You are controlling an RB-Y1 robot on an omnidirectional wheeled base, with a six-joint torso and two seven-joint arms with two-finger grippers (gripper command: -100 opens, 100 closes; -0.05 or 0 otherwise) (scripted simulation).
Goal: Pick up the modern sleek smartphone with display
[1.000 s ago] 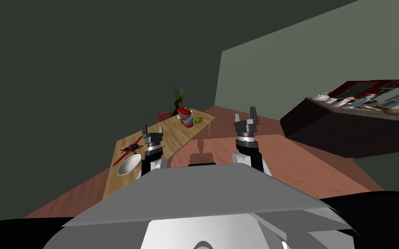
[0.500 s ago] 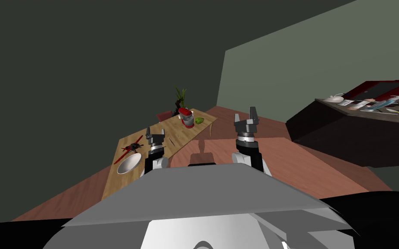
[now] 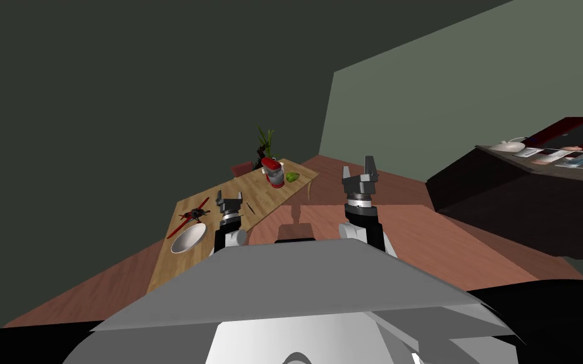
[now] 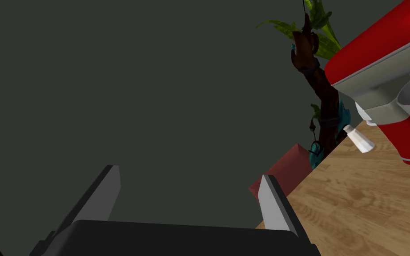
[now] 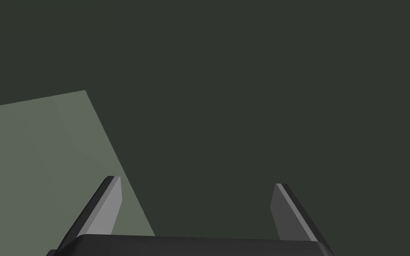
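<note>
Two end effectors: left end effector [image 3: 230, 203] and right end effector [image 3: 360, 172], fingers spread on both, nothing pinched.
Changed: whole head view swung, dark block-like surface [image 3: 505, 189] slid outward, so that's me turning toward the long light wooden surface [image 3: 265, 193]; left hand dipped too.
Meaning: lining up I'd say, no grab yet.
Phone: can't be sure; best guess is the thin dark sliver [image 3: 250, 207] on the wood just beside the left end effector, between white round bowl [image 3: 188, 239] and red stand mixer [image 3: 273, 172].
</note>
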